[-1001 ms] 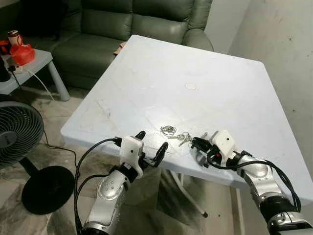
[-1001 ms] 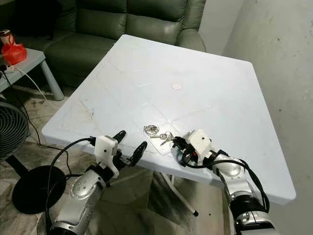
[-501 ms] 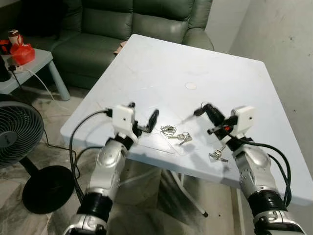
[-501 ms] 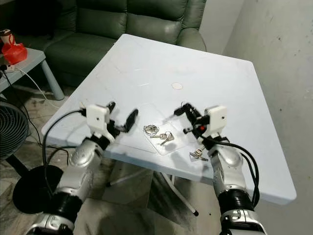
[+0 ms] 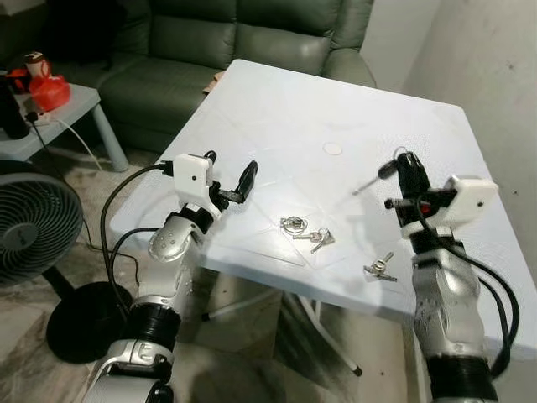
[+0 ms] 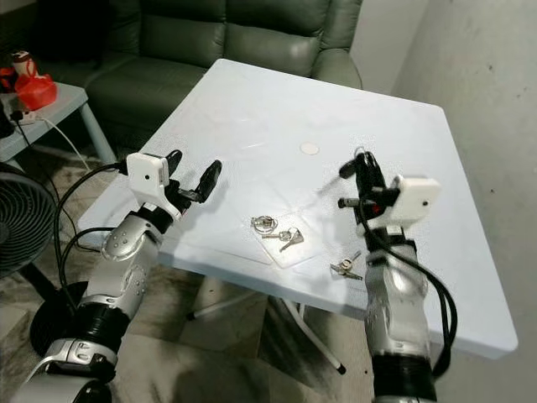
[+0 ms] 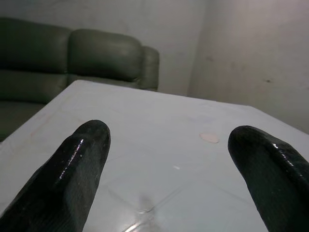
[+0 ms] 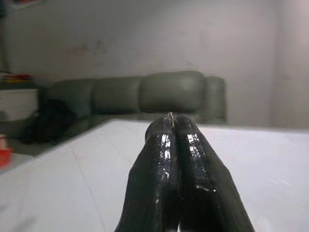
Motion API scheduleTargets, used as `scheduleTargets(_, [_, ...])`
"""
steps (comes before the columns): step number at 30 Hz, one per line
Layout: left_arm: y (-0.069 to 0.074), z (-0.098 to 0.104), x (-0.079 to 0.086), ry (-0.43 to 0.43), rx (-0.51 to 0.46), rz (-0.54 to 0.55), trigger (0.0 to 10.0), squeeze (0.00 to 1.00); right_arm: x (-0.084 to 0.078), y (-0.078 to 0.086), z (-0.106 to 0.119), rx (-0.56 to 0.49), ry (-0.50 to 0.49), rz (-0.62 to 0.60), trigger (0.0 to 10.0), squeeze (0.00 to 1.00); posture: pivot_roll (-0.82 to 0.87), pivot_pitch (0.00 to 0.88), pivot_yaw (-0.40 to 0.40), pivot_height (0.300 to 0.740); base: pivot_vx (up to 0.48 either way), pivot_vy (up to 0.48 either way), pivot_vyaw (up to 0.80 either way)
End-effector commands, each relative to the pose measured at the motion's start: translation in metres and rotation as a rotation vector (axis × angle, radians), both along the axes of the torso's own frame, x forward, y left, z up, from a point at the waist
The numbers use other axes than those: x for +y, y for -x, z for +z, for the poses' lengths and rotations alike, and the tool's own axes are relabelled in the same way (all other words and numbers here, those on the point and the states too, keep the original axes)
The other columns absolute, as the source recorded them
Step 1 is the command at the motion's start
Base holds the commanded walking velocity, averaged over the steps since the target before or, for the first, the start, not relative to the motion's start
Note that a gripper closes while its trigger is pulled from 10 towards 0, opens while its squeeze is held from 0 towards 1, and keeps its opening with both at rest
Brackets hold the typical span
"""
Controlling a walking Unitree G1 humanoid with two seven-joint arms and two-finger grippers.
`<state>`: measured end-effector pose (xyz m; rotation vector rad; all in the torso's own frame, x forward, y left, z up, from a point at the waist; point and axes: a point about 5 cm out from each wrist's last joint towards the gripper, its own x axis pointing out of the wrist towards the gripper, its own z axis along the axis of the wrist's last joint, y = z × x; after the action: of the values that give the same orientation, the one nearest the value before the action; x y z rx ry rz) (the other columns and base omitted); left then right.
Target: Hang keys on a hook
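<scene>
The white table (image 5: 352, 109) is mostly bare around the ringed keys (image 5: 306, 232) near its front edge. Just to their right lies a second small key set (image 5: 379, 268). Beyond the keys, toward the sofa (image 5: 243, 42), only a flat round mark (image 5: 333, 149) shows. Left of the table stand a fan (image 5: 33, 243) and a side table (image 5: 59, 113).

Green sofa (image 5: 243, 42), black fan (image 5: 33, 231)
</scene>
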<state>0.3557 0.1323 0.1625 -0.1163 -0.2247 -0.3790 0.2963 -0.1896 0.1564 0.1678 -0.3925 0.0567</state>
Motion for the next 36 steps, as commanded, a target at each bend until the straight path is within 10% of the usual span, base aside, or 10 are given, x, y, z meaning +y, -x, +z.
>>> scheduleTargets(1, [0.001, -0.002, 0.009, 0.022, 0.026, 0.039, 10.0, 0.00, -0.002, 0.004, 0.004, -0.002, 0.012, -0.040, 10.0, 0.00, -0.03, 0.015, -0.041, 0.740, 0.000, 0.000, 0.00])
scheduleTargets(13, [-0.003, -0.007, 0.028, 0.071, 0.099, 0.131, 10.0, 0.00, 0.005, 0.006, -0.008, 0.144, 0.073, -0.133, 10.0, 0.00, -0.04, 0.000, -0.041, 0.740, 0.000, 0.000, 0.00])
scheduleTargets(36, [-0.008, -0.008, 0.027, 0.054, 0.120, 0.158, 10.0, 0.00, 0.007, 0.003, -0.010, 0.203, 0.095, -0.127, 10.0, 0.00, -0.04, 0.000, -0.044, 0.740, 0.000, 0.093, -0.78])
